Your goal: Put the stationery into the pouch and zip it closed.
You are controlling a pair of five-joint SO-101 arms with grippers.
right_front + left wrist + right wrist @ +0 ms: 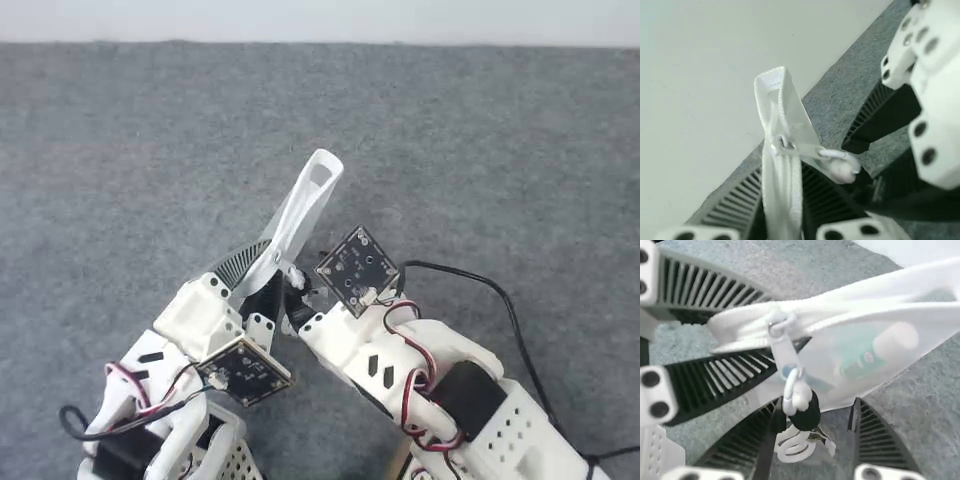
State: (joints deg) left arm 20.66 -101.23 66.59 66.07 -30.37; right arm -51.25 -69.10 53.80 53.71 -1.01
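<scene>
The translucent white pouch stands tilted above the grey table in the centre of the high view, with its free end pointing to the upper middle of the frame. The left gripper, coming in from the lower left, has its ribbed fingers clamped on the pouch's lower end. Stationery shows through the pouch wall, the zip slider sits close to the clamped end, and its pull lies between the fingers of the right gripper, which stand apart.
</scene>
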